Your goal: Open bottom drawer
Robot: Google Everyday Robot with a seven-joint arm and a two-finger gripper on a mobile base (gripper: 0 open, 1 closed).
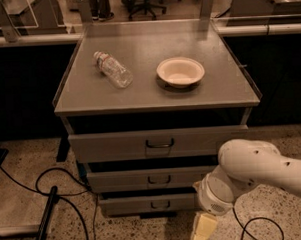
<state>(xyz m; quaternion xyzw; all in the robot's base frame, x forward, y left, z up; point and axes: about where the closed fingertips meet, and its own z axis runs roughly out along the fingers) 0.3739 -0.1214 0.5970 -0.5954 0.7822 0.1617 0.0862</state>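
**Gripper low by the bottom drawer**

A grey cabinet [157,100] stands in the middle of the floor. It has three drawers, one over the other.

The bottom drawer [139,204] is the lowest part of the cabinet, just above the floor. Its front is the smallest of the three. A small dark handle [159,205] sits in the middle of that front. A dark gap shows above the front. The right end of this drawer is hidden behind the arm [253,170].

The white arm comes in at the cabinet's lower right. The gripper [203,231] is pale yellow and points down. It hangs in front of the cabinet's bottom right corner, below and to the right of the handle. It does not touch the handle. Its tip runs off the edge of the view, so I cannot tell if it is spread or pressed together.

On top of the cabinet, a clear bottle [113,69] lies on its side at the left. A round bowl [180,71] sits at the right, well apart from it.

Black cables [58,177] lie on the floor left of the cabinet.
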